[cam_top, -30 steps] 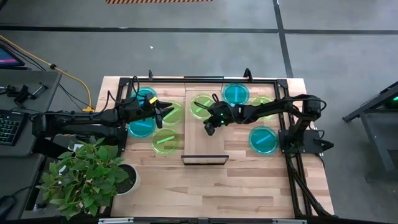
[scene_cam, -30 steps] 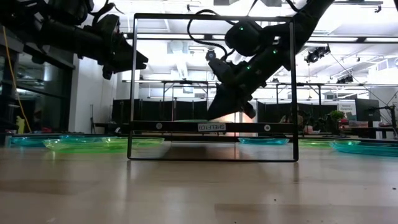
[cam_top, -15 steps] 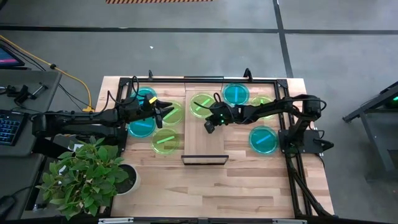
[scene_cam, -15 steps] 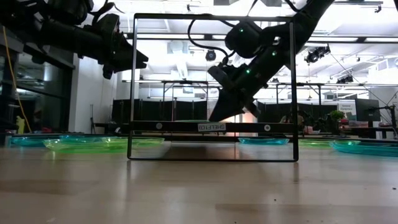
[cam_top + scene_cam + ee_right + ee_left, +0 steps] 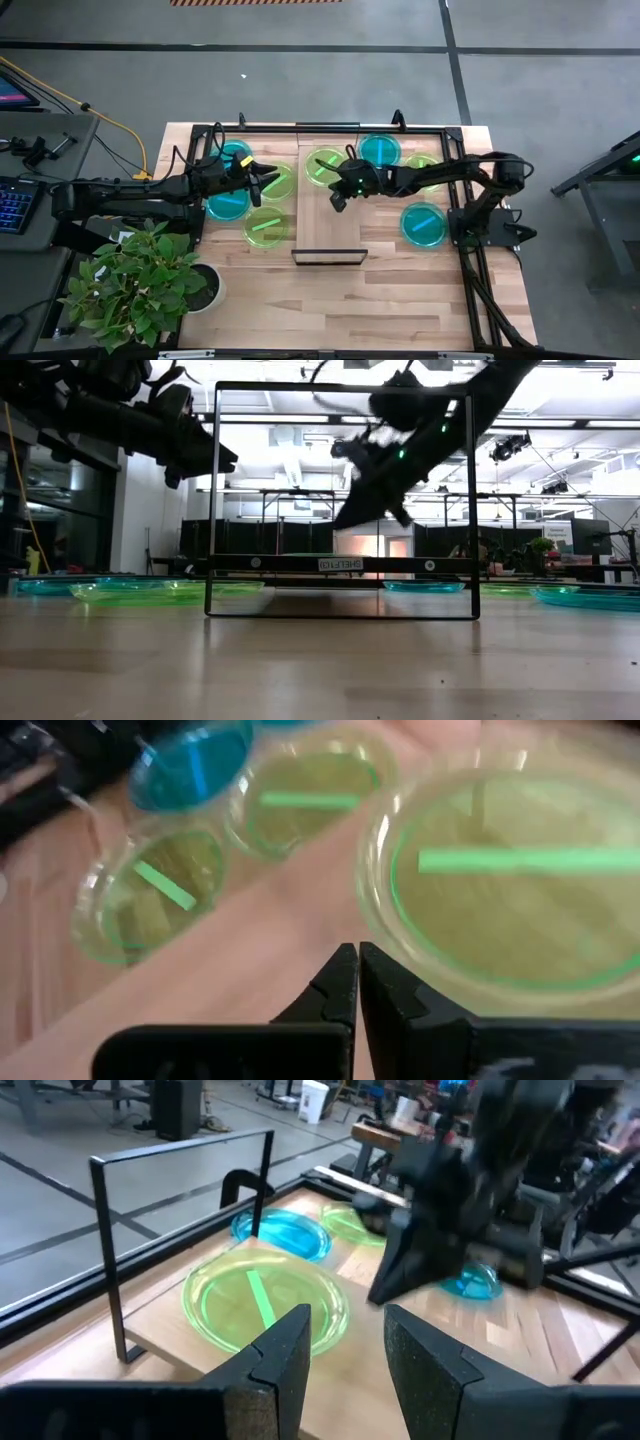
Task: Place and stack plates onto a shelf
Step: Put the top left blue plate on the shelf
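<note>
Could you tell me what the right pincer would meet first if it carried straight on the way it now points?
Most likely the shelf board: the shut right pincer tilts down over bare wood, just short of the green plate.

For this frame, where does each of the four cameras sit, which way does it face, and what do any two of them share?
High view: overhead, straight down; both arms, shelf.
Low view: table height, level through the shelf frame; both arms above.
Left wrist view: past the left gripper's parted fingers toward a green plate.
Right wrist view: past the right gripper's shut fingers at the same green plate.
Shared: both wrist views see that plate.
</note>
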